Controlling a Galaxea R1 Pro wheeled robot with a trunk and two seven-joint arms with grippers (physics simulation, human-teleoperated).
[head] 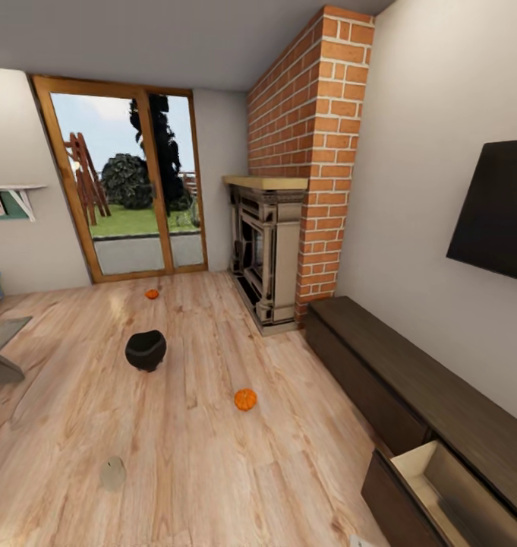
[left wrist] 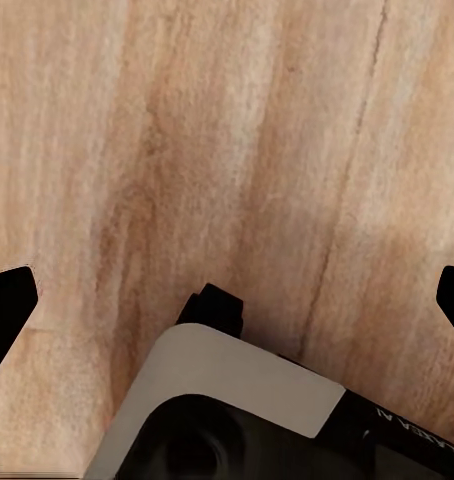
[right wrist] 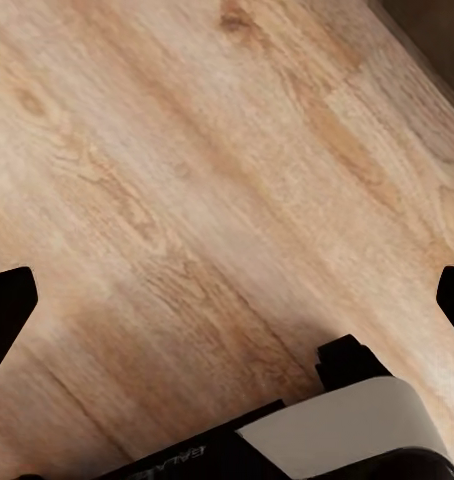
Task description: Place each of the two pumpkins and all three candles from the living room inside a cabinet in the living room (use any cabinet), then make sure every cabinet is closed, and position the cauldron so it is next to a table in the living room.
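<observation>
My left pincer [left wrist: 227, 295] is spread wide and holds nothing, bare wood floor [left wrist: 237, 150] beneath it; my right pincer [right wrist: 227, 300] is the same. From my head, the near pumpkin [head: 245, 399] lies at twelve o'clock on the planks, the cauldron [head: 146, 349] at eleven, the far pumpkin [head: 152, 293] beyond it by the glass door [head: 129, 182]. One candle [head: 113, 472] sits at nine. The cabinet [head: 410, 395] runs at three, its nearest drawer [head: 440, 486] pulled open.

cabinet [head: 410, 380]: cut off at edge | open drawer [head: 448, 486]: interior partly hidden
</observation>
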